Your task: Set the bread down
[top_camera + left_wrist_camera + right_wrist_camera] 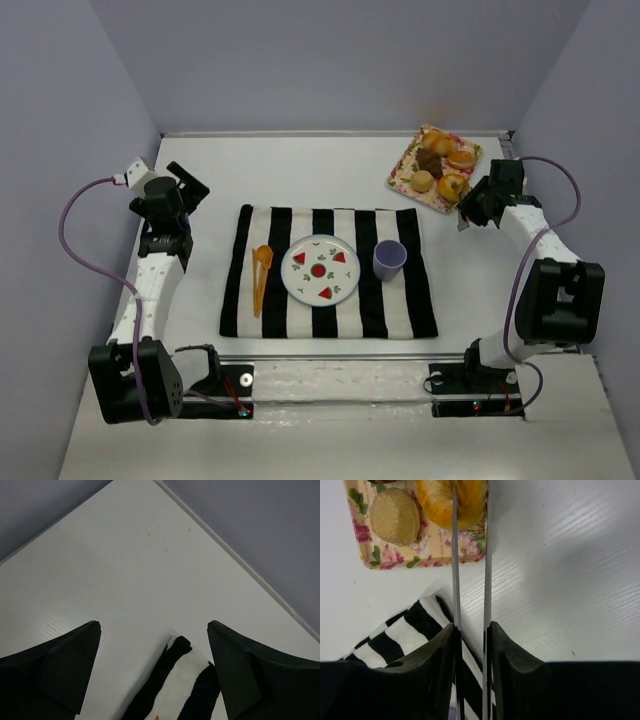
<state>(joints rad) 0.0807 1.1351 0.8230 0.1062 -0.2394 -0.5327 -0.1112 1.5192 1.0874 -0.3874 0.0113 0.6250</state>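
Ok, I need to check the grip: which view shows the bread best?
Right wrist: the bread is close up behind the tongs blades, though cut off at the top. Top external shows it tiny on the tray; left wrist misses it.

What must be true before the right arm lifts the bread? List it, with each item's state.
1. Hold: tongs clamped in the right gripper: ok.
2. Aim: blades straddle one side of the bread on the tray: ok.
3. Pinch firm: cannot tell, tips out of frame.
4. Neighbour: bun sits very close to the bread; clear of it: cannot tell.
5. Likely target: plate carries only its printed pattern: ok.
6. Other arm: left gripper open, over the table by the cloth corner, far from the tray: ok.
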